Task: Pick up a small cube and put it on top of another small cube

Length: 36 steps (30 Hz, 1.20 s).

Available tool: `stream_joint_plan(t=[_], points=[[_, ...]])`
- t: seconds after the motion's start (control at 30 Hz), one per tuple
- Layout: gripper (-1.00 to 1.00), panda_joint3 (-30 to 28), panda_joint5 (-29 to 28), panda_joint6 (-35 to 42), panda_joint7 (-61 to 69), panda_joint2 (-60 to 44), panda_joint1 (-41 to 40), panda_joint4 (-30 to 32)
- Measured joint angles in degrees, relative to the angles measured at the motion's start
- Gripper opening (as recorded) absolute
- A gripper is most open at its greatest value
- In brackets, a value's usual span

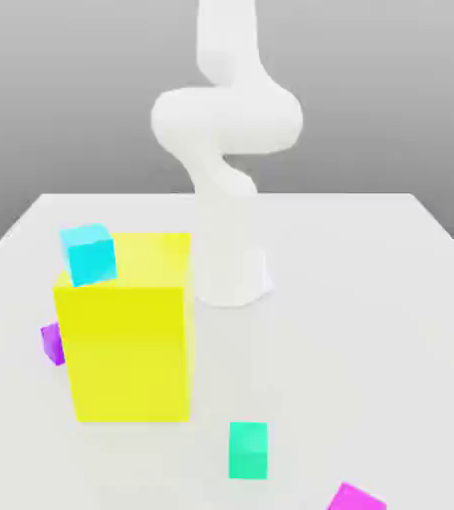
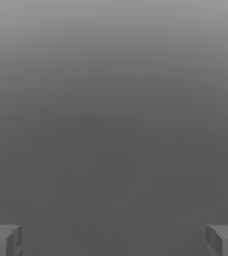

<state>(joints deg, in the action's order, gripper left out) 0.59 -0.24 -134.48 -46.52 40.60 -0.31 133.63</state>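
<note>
In the exterior view a white arm rises from its base at the middle of a pale surface and bends out of the top of the picture. At about eight o'clock from the base stands a tall yellow block, upright, with a light cyan cube resting on its top near the front corner on the exterior view's left, turned slightly askew. Just beside the block's lower edge at nine o'clock, a small violet cube peeks out, partly hidden behind the block. The small teal-green cube sits on the surface at roughly six o'clock from the base, near the front, apart from the yellow block and touching nothing else. At about five o'clock from it, at the very bottom edge, lies the small magenta-pink cube (cut off by the frame, so only its top shows); the two small cubes are near each other but not touching

In the hand view the gripper faces a plain grey background, and its two fingers stand far apart at opposite lower corners, with nothing between them
</note>
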Motion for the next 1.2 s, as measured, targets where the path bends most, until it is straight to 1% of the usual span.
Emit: stream_joint_plan(t=[0.37,0.73,0.8,0.93,0.97,1.2], points=[[0.00,2.2,-1.3,-11.9,-3.2,-23.2,-1.0,8.2],[0.00,3.1,-1.8,-23.7,-5.7,-46.0,-0.4,16.2],[0.00,3.0,-1.8,-26.3,-6.0,-50.2,-0.2,16.9],[0.00,1.9,-3.0,-32.7,-7.1,-58.5,0.6,15.7],[-1.00,1.5,-3.3,-34.4,-7.3,-60.6,1.0,15.3],[-1.00,1.5,-3.5,-34.8,-7.5,-61.1,1.0,15.2]])
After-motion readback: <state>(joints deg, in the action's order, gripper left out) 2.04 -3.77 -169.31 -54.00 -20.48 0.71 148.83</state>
